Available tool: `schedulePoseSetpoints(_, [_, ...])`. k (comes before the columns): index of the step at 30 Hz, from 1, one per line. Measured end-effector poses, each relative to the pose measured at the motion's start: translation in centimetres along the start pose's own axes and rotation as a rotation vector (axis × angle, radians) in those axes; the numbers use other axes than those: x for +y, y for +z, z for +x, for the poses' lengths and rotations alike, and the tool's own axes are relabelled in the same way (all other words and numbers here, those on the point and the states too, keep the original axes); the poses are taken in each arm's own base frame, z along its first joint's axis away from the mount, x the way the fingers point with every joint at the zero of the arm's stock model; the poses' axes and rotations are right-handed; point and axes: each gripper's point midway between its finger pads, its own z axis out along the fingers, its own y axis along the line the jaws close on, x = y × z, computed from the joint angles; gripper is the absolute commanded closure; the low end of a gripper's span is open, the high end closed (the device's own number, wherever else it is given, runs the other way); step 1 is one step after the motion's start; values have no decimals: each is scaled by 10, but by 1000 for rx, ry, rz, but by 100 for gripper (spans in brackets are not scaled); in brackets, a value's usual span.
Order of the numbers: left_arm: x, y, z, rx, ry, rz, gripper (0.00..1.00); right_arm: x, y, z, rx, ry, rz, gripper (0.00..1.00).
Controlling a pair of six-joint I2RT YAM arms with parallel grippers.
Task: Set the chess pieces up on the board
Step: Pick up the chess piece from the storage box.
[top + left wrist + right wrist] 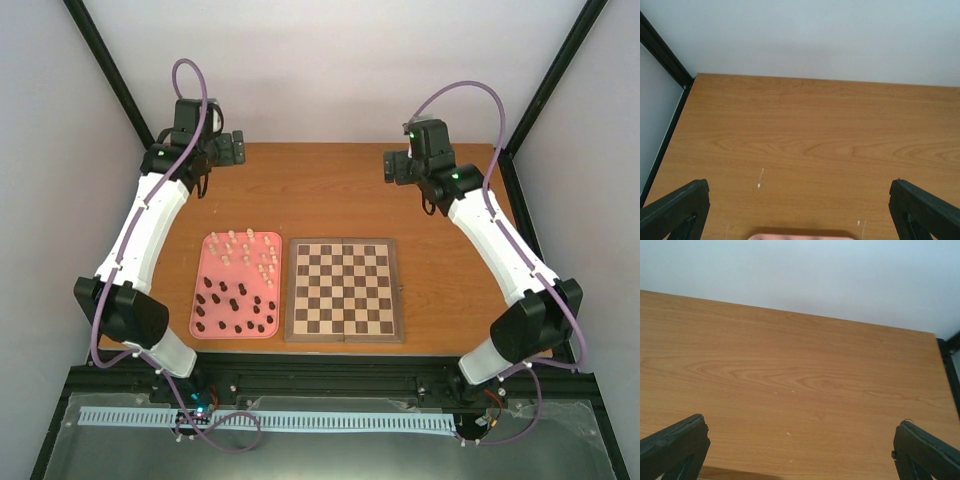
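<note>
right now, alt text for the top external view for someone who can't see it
An empty chessboard lies on a wooden table, with a pink tray to its left holding cream pieces and dark pieces. The left gripper and right gripper hang open near the table's far edge, holding nothing.

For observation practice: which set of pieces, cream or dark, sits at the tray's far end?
The cream pieces; the dark pieces fill the near half of the pink tray.

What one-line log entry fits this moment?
stage: not begun | square wooden chessboard: no pieces | cream and dark chess pieces: on pink tray | left gripper: open, empty | right gripper: open, empty
</note>
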Motion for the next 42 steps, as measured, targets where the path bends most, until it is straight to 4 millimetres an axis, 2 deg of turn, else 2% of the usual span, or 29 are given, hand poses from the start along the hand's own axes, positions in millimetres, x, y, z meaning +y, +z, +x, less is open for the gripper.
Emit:
schedulePoseSetpoints(5, [7,-14,14,54,14,-19,0,35,8,-1,24,-27,-113,0])
schedulePoseSetpoints(12, [18,-47,29,63,15,-17,0,103,30,16,105,-107,-244,0])
schedulePoseSetpoints(14, [18,-47,36,77,18,-13,0,119,38,22,136,-129,-263,0])
schedulePoseSetpoints(17, [16,-34,48,121,24,-15,0,136,51,23,165,-145,-283,2])
schedulePoseSetpoints(22, [10,-3,72,224,19,-21,3,151,74,22,203,-150,-308,8])
schedulePoseSetpoints(26, [8,9,87,285,6,-24,13,168,90,22,234,-154,-344,9])
schedulePoseSetpoints(29, [8,15,97,327,-4,-37,22,171,96,31,268,-165,-350,9])
schedulePoseSetpoints(30, [8,17,101,341,-5,-41,26,170,96,34,282,-170,-348,9])
schedulePoseSetpoints(33, [8,25,111,375,-15,-51,50,167,97,38,290,-182,-334,9])
schedulePoseSetpoints(35, [8,29,120,401,-17,-56,61,165,100,45,306,-192,-324,9])
schedulePoseSetpoints(37, [8,35,129,429,-25,-63,61,163,103,58,336,-202,-317,9])
schedulePoseSetpoints(39, [7,44,139,461,-28,-68,55,162,106,72,371,-211,-312,9])
schedulePoseSetpoints(42, [6,60,155,518,-37,-69,53,160,107,80,395,-217,-308,9])
